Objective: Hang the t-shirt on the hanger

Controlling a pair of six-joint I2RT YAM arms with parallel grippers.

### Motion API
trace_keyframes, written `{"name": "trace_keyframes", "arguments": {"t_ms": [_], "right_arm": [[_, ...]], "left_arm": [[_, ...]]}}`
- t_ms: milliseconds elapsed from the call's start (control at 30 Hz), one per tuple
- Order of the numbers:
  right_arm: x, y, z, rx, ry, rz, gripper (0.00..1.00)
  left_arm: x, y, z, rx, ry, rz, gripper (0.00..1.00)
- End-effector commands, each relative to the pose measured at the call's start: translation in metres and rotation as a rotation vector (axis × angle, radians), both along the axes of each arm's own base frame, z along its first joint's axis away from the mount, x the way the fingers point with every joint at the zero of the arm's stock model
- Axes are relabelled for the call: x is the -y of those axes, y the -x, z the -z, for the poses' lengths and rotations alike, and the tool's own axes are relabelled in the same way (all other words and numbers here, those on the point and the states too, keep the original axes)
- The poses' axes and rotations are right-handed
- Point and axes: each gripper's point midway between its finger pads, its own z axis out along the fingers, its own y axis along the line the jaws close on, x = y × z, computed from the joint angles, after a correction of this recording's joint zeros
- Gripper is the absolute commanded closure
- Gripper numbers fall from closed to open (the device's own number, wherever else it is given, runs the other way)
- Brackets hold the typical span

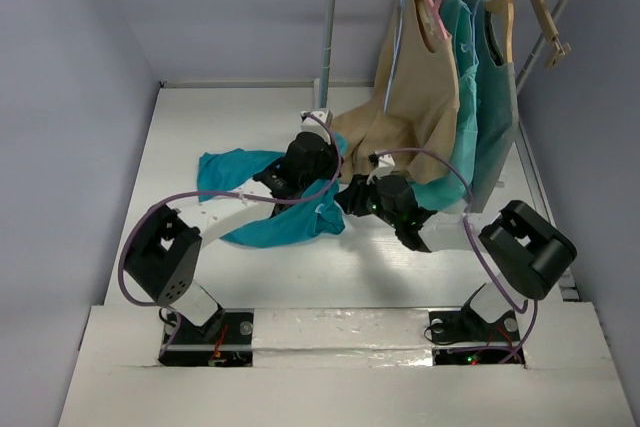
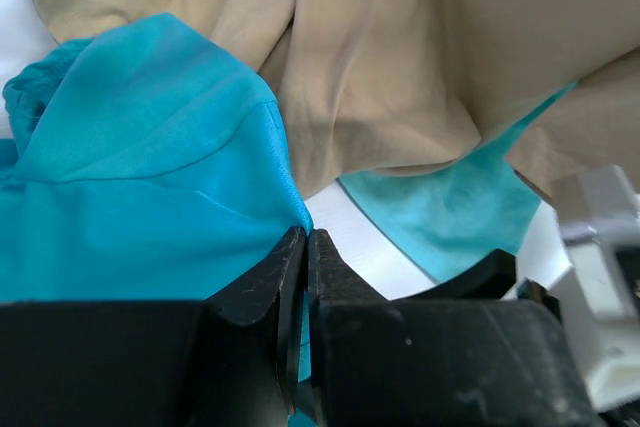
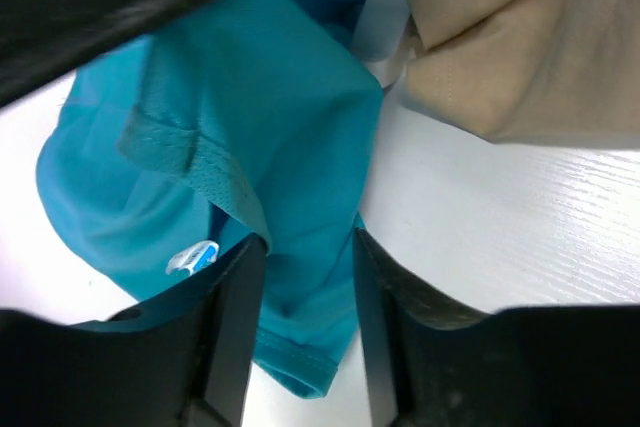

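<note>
Arms reach inward — left gripper (image 2: 303, 247) pinches the t-shirt (image 2: 150, 197); right gripper (image 3: 305, 257) (jaws parted) straddles its fabric.

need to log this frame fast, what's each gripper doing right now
left gripper: closed, pinching an edge of the teal t-shirt.
right gripper: part open, t-shirt fabric between its fingers; whether it grips cannot be told.

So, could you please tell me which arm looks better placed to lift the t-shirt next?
Probably left: the left gripper is shut on the t-shirt, while the right gripper only straddles a fold, jaws apart.
</note>
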Motion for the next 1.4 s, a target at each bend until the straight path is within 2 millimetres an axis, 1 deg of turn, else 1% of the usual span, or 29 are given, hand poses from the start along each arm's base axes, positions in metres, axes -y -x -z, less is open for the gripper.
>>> {"name": "trace_keyframes", "arguments": {"t_ms": [0,100,133,167,200,233,267,300,333,367,400,500,533,567,600,667,700,733,767,867,900,933,1000,1033,1133,1200,1300,1333,1367], "right_arm": [[-0.014,-0.016,-0.037,0.098,-0.095,0.019,0.59],[-0.014,-0.019,-0.041,0.103,-0.094,0.029,0.68],[-0.013,-0.019,-0.044,0.112,-0.095,0.033,0.68],[-0.013,-0.017,-0.043,0.111,-0.094,0.027,0.66],[-0.014,-0.016,-0.045,0.118,-0.098,0.015,0.58],[-0.023,-0.007,-0.05,0.13,-0.112,-0.042,0.53],[-0.031,-0.003,-0.054,0.147,-0.109,-0.083,0.49],[-0.034,-0.003,-0.054,0.142,-0.104,-0.101,0.44],[-0.045,0.005,-0.049,0.123,-0.1,-0.16,0.43],[-0.048,0.003,-0.053,0.128,-0.106,-0.165,0.43],[-0.051,0.004,-0.05,0.119,-0.1,-0.163,0.44],[-0.048,-0.004,-0.046,0.112,-0.081,-0.123,0.51],[-0.046,-0.005,-0.045,0.121,-0.066,-0.099,0.58],[-0.044,-0.005,-0.05,0.132,-0.067,-0.092,0.65],[-0.042,-0.005,-0.053,0.139,-0.067,-0.085,0.79],[-0.036,-0.006,-0.055,0.156,-0.053,-0.067,0.88],[-0.033,-0.006,-0.061,0.171,-0.055,-0.057,0.97],[-0.03,-0.006,-0.059,0.167,-0.039,-0.049,1.0],[-0.027,-0.007,-0.06,0.177,-0.018,-0.039,1.0],[-0.021,-0.004,-0.063,0.183,0.044,-0.039,1.0],[-0.016,-0.002,-0.057,0.169,0.078,-0.04,1.0],[-0.012,-0.001,-0.063,0.18,0.085,-0.035,1.0],[-0.008,0.001,-0.064,0.191,0.129,-0.048,1.0],[-0.006,0.004,-0.058,0.171,0.162,-0.063,1.0],[-0.011,0.008,-0.058,0.172,0.175,-0.106,0.99],[-0.009,0.006,-0.057,0.171,0.172,-0.089,1.0],[-0.008,0.004,-0.064,0.183,0.172,-0.076,1.0],[-0.007,0.002,-0.069,0.187,0.176,-0.068,1.0],[-0.007,0.001,-0.074,0.197,0.182,-0.067,1.0]], "left_arm": [[-0.002,0.003,-0.03,0.053,0.071,0.003,1.0],[-0.005,0.005,-0.031,0.052,0.07,-0.001,1.0],[-0.005,0.006,-0.032,0.052,0.073,-0.002,1.0],[-0.006,0.007,-0.03,0.049,0.072,-0.002,1.0],[-0.006,0.007,-0.031,0.051,0.077,-0.003,1.0],[-0.006,0.007,-0.031,0.051,0.079,-0.004,1.0],[-0.006,0.007,-0.031,0.05,0.081,-0.003,1.0],[-0.005,0.007,-0.032,0.05,0.087,-0.005,1.0],[-0.005,0.007,-0.031,0.049,0.089,-0.006,1.0],[-0.004,0.007,-0.033,0.051,0.094,-0.006,1.0],[-0.004,0.007,-0.035,0.052,0.098,-0.006,1.0],[-0.006,0.009,-0.039,0.056,0.105,-0.009,1.0],[-0.008,0.009,-0.041,0.061,0.102,-0.012,1.0],[-0.009,0.009,-0.041,0.063,0.099,-0.016,1.0],[-0.012,0.009,-0.043,0.071,0.097,-0.026,1.0],[-0.017,0.009,-0.042,0.076,0.08,-0.04,1.0],[-0.02,0.009,-0.044,0.083,0.076,-0.051,1.0],[-0.021,0.009,-0.044,0.084,0.072,-0.054,1.0],[-0.022,0.009,-0.044,0.088,0.066,-0.055,1.0],[-0.029,0.007,-0.045,0.096,0.043,-0.081,1.0],[-0.032,0.006,-0.047,0.105,0.036,-0.091,1.0],[-0.033,0.006,-0.049,0.11,0.034,-0.096,1.0],[-0.036,0.006,-0.052,0.121,0.031,-0.106,1.0],[-0.036,0.006,-0.054,0.123,0.033,-0.106,1.0],[-0.033,0.008,-0.055,0.125,0.046,-0.083,1.0],[-0.032,0.01,-0.054,0.122,0.049,-0.073,1.0],[-0.028,0.015,-0.05,0.117,0.047,-0.034,1.0],[-0.028,0.016,-0.048,0.118,0.036,-0.023,0.9],[-0.029,0.018,-0.041,0.108,0.023,-0.02,0.83]]}}
